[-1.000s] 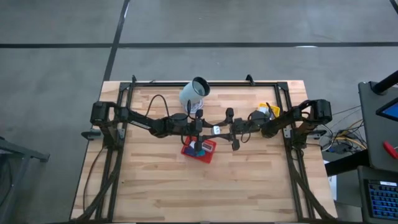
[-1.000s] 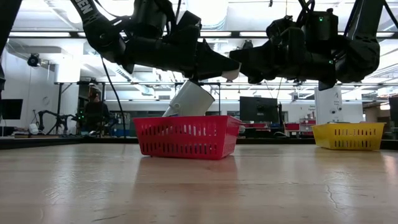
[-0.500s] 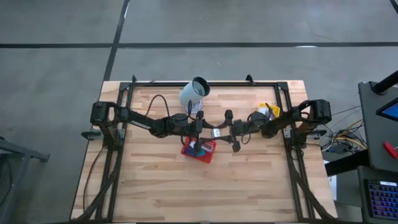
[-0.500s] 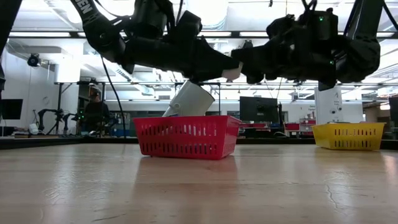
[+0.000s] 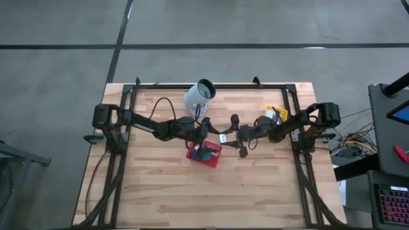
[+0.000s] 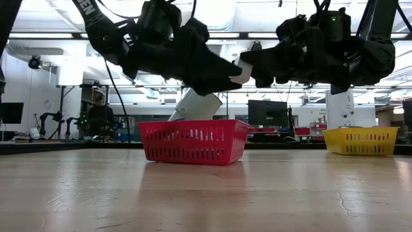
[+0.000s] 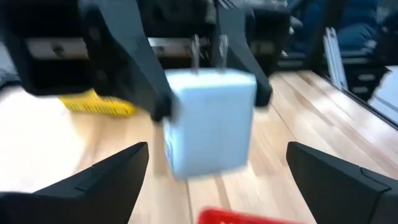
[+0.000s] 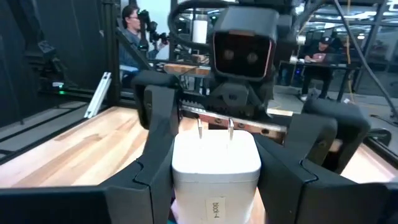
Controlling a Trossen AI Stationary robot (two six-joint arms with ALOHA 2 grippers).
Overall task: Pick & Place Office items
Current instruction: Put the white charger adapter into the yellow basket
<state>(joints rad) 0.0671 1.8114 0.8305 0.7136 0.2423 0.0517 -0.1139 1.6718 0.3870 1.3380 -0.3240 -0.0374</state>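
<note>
Here, mid-frame in the high view, the two arms meet nose to nose above the red tray (image 5: 204,153). The right gripper (image 8: 214,180) pinches a white plug block (image 8: 215,163), prongs up, while the left gripper (image 7: 211,180) stands spread wide on either side of it, not touching: looks like a handover, w/ the left having let go so the block hangs only from the right. The low view shows what the overhead can't: the block (image 6: 243,66) hangs well above the tray's rim, center-top of frame, w/ the pale cup (image 6: 196,104) tilted behind. The yellow tray (image 6: 359,140) sits far right. Other office items aren't clearly visible.
</note>
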